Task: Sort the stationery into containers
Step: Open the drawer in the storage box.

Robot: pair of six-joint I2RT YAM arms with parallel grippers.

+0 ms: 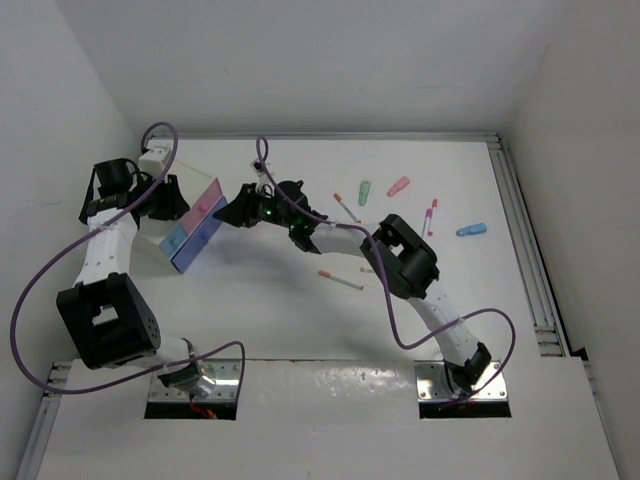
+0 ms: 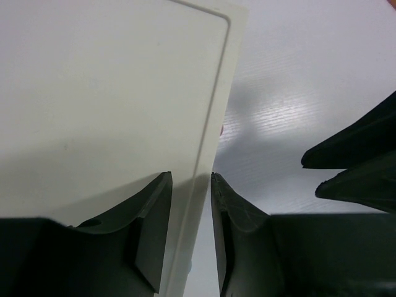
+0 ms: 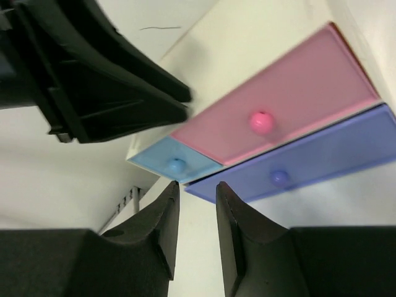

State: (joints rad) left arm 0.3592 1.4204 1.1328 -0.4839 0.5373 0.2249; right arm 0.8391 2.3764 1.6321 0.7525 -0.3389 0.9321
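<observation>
Containers (image 1: 197,225) at the bench's (image 1: 300,330) left edge.
Wrist views alone show left jaws apart around the casing (image 2: 111,93) edge, right jaws apart.

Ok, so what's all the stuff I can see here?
Drawer box: one, white, far left.
Drawers: three, on the box's front: pink drawer, light blue drawer, purple-blue drawer.
Pens: four in clear view, mid-table and right: two white pens with red ends, two pens with pink ends.
Markers: three, far right: green marker, pink marker, light blue marker.
Arms: two, white and black: left arm, right arm.
Pincers: two, black: left pincer astride the box's white edge, right pincer open, facing the drawers.
</observation>
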